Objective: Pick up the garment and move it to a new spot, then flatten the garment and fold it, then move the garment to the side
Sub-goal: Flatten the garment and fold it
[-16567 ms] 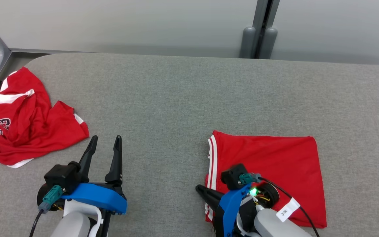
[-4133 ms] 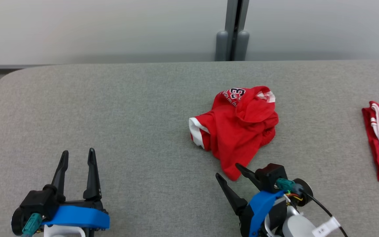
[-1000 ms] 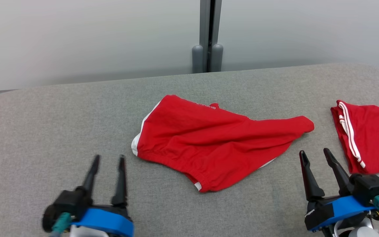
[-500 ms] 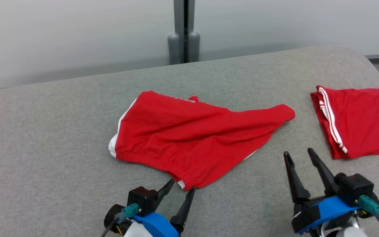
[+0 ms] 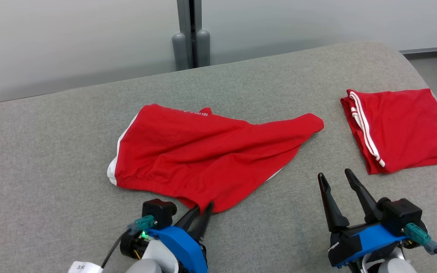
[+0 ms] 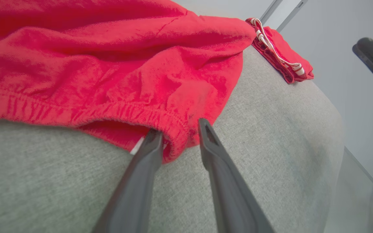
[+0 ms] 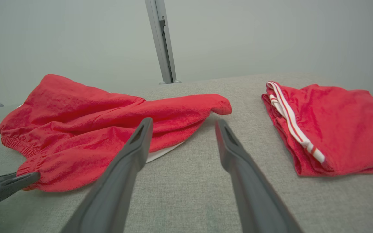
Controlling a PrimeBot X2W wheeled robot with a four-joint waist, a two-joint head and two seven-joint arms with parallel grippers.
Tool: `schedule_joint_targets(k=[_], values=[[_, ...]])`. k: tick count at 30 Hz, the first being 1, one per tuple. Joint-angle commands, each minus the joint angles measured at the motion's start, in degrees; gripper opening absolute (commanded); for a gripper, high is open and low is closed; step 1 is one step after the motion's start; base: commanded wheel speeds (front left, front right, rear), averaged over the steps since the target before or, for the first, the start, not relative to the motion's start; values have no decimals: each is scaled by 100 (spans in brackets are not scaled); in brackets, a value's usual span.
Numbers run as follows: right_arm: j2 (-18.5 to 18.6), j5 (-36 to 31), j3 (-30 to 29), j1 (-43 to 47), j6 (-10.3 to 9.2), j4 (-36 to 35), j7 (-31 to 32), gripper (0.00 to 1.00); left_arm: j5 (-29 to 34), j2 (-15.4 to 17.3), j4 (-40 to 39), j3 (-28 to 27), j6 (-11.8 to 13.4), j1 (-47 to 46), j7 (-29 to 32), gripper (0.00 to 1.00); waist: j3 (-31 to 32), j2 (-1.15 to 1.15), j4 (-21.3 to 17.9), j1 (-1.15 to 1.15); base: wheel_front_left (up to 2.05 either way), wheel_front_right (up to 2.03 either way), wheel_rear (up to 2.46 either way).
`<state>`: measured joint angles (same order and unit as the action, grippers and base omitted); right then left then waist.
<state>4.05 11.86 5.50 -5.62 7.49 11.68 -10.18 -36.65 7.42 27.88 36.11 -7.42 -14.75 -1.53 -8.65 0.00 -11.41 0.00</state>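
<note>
The garment [image 5: 211, 151], a pair of red shorts with white trim, lies spread and wrinkled in the middle of the grey table [image 5: 51, 151]. My left gripper [image 5: 203, 207] is at its near corner. In the left wrist view the left gripper [image 6: 179, 127] straddles the elastic waistband corner of the garment [image 6: 108, 64], the jaws partly narrowed with a gap still between them and cloth in that gap. My right gripper [image 5: 334, 173] stands open over bare table, right of the garment's near edge. The right wrist view shows the right gripper [image 7: 183, 121] with nothing between its fingers, pointing at the garment's [image 7: 92, 123] right end.
A second red garment with white stripes [image 5: 404, 125] lies folded at the table's right end, near the rounded edge [image 5: 419, 72]. A grey post [image 5: 190, 34] stands behind the table against the pale wall. Bare table stretches to the left and along the front.
The head camera has swung, shifting the whole picture left. My left gripper has moved right and forward to the garment's near corner and narrowed its jaws around it. The right gripper has opened.
</note>
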Motion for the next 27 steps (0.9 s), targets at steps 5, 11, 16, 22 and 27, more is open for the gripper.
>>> schedule_joint_targets(k=[5, 11, 16, 22, 27], values=[[34, 38, 7, -25, 1, 14, -31, 100, -190, 151, 209, -390, 168, -272, -529, 0, 14, 0, -7, 0, 0, 0, 0], [24, 61, 30, -10, 1, -31, -1, 100, -118, 646, 467, -795, 631, -347, -678, 0, -1, 0, -15, 0, 0, 0, 0], [9, 84, 50, -2, 1, -9, 0, 100, -20, 973, 524, -850, 694, -484, -622, 0, -46, 0, -5, 0, 0, 0, 0], [-5, 91, 85, -91, 1, 15, 0, 100, 103, 1047, 508, -783, 693, -591, -722, 57, -102, 0, -32, 0, 0, 0, 0], [-16, 79, 23, -90, 1, 26, 11, 100, 31, 916, 434, -702, 624, -386, -867, 100, -90, 0, 8, 0, 0, 0, 0]])
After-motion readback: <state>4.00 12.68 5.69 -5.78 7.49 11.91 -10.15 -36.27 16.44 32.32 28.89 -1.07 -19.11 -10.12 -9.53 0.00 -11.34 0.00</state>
